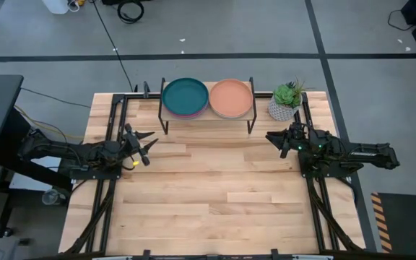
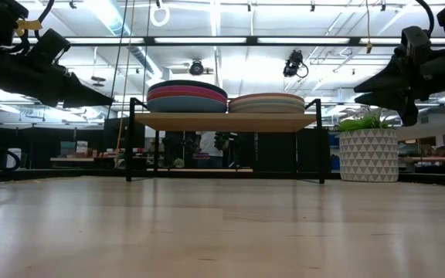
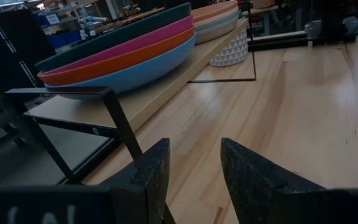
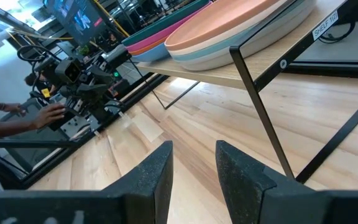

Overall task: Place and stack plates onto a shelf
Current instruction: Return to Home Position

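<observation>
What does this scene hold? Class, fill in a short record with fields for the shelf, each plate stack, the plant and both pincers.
Shelf: wood-topped shelf at the table's far edge, holding two stacks.
Left stack: dark teal plate on top, then magenta plate, orange plate, blue plate.
Right stack: peach plate on top.
Plant: potted plant beside the shelf's right end.
Left pincer: open, empty.
Right pincer: open, empty.
</observation>
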